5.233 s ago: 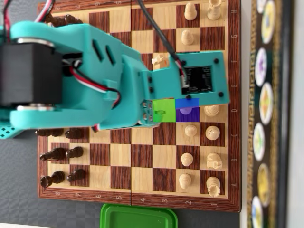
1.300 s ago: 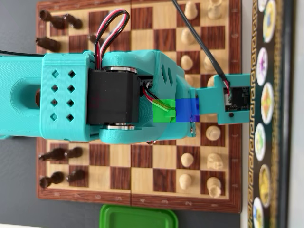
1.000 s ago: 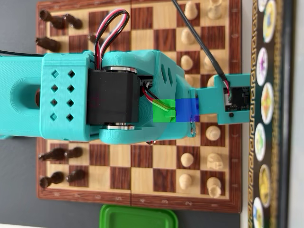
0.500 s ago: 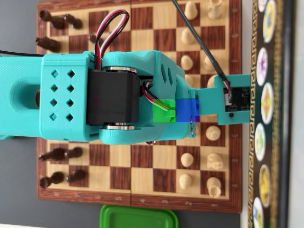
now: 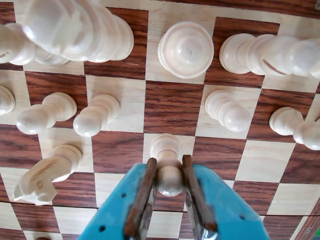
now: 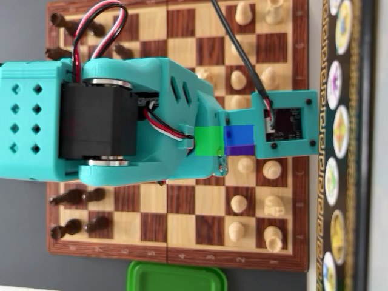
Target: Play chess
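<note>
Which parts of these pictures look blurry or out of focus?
Wrist view: the tall pieces along the top, such as the big one at upper left, are soft and stretched, while the pawn between the gripper fingers is fairly sharp. Overhead view: the arm covers part of the frame, slightly soft; the board stays crisp.

The chessboard [image 6: 182, 239] is chequered in dark reddish-brown and pale wood grain. Cream pieces [image 5: 185, 49] stand near its right edge, dark brown pieces [image 6: 76, 196] near its left. The arm [image 6: 121, 127] is teal; a green lid [image 6: 176, 277] lies below the bottom edge.
</note>
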